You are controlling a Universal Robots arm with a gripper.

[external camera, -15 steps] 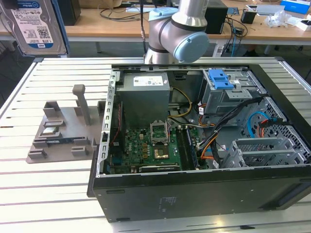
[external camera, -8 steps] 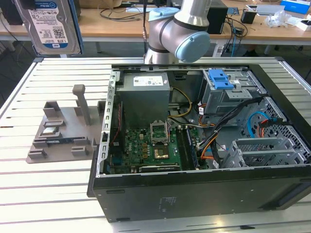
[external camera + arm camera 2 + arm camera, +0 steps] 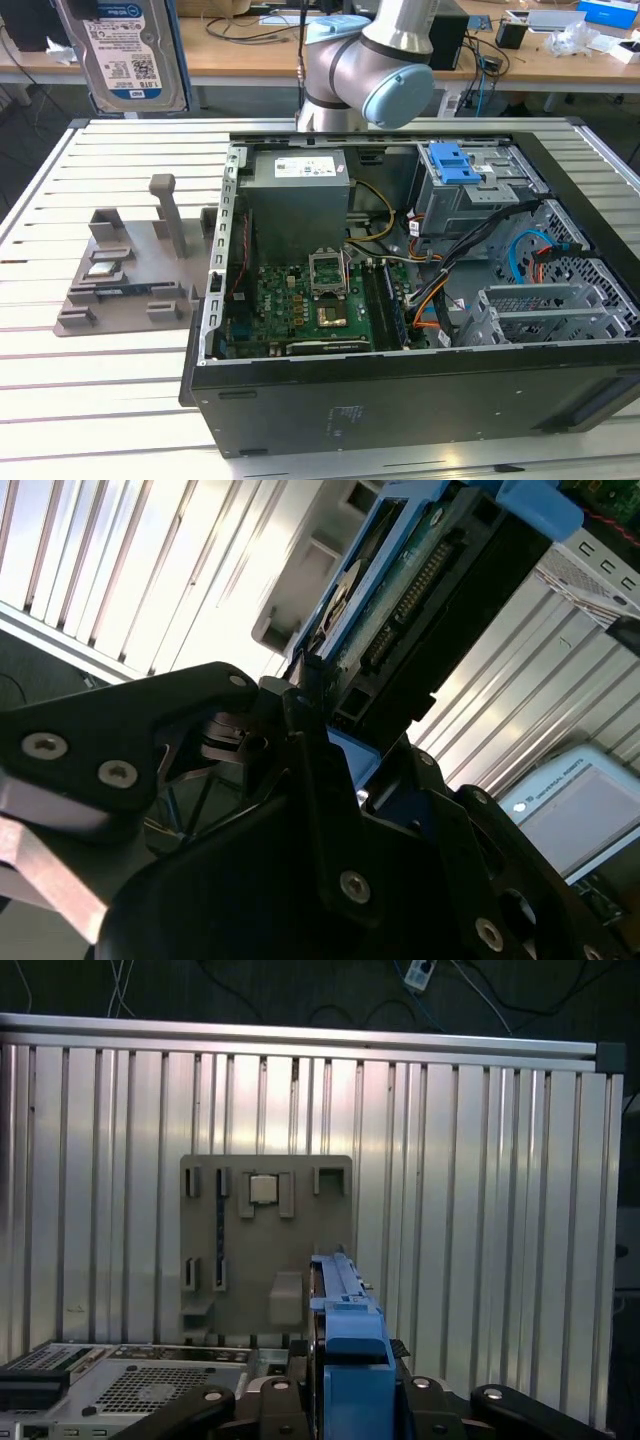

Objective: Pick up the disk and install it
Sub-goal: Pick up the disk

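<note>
Silver casing with blue side rails suggests the disk [image 3: 135, 50] is rigid, fairly heavy and shock-sensitive, best gripped by its edges and not the exposed circuit board. The claw [image 3: 335, 715] is clamped on one end, holding it above the tabletop [image 3: 60, 380], well apart from the open computer case [image 3: 400, 390].

The disk [image 3: 128, 52] is up in the air at the exterior view's left, standing upright. It is silver, its white-and-blue barcode label faces outward, and blue rails run along its sides. The second wrist view shows its green underside.
</note>
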